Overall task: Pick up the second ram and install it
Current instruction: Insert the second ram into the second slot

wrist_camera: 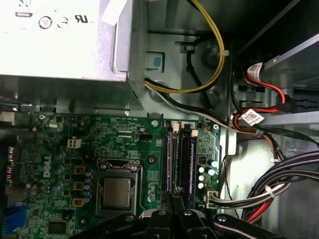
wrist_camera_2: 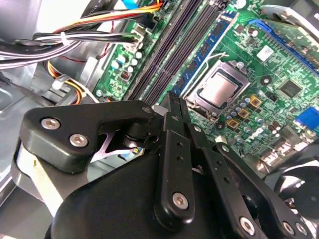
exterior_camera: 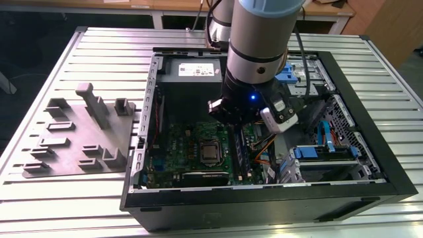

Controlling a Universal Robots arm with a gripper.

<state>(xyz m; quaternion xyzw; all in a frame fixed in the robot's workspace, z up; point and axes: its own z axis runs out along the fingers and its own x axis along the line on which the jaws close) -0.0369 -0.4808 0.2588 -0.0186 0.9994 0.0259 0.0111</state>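
hand (wrist_camera_2: 172,97) low inside the case over the motherboard (wrist_camera: 99,134), fingers pinched together. a ram stick (wrist_camera_2: 209,50) stands in a slot just beside its tips. whether anything is gripped, i cannot tell.

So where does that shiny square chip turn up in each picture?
Exterior view: the square chip lies in the middle of the green board.
Second wrist view: the square chip sits beside the long black slots.
First wrist view: the square chip is on the board near those slots.
Shared landmark: the long black slots alongside it.
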